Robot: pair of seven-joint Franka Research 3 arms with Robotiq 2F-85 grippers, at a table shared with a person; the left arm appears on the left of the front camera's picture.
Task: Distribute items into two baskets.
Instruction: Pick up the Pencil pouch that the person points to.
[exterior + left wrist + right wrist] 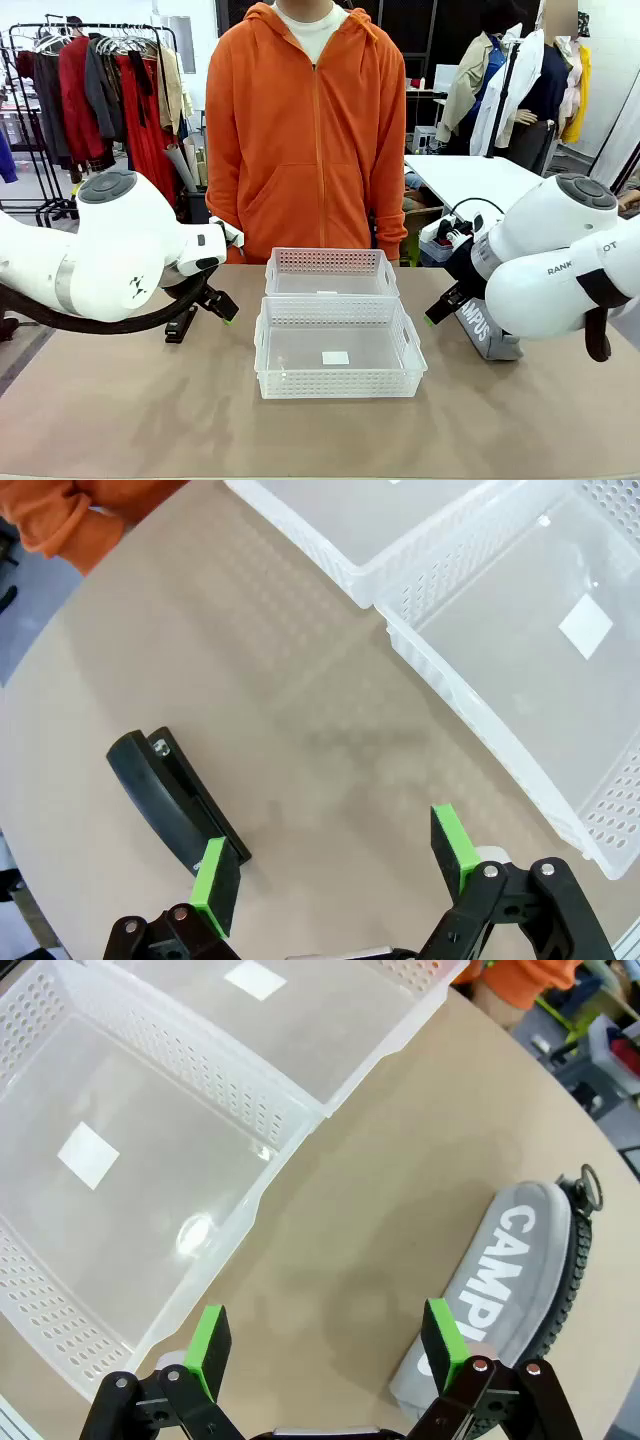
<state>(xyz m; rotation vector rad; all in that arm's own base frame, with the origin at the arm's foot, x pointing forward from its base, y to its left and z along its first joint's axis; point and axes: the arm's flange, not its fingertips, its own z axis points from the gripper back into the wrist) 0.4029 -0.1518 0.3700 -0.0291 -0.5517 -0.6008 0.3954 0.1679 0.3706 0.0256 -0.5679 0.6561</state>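
Stapler [168, 802] small, black, pencil case [515, 1265] grey, white lettering

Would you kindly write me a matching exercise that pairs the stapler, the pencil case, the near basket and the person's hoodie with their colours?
Things:
1. stapler
2. pencil case
3. near basket
4. hoodie

Descriptions:
A. orange
B. grey with white lettering, at the robot's right
C. black, at the robot's left
D. translucent white, latticed walls

Pairs: 1-C, 2-B, 3-D, 4-A.
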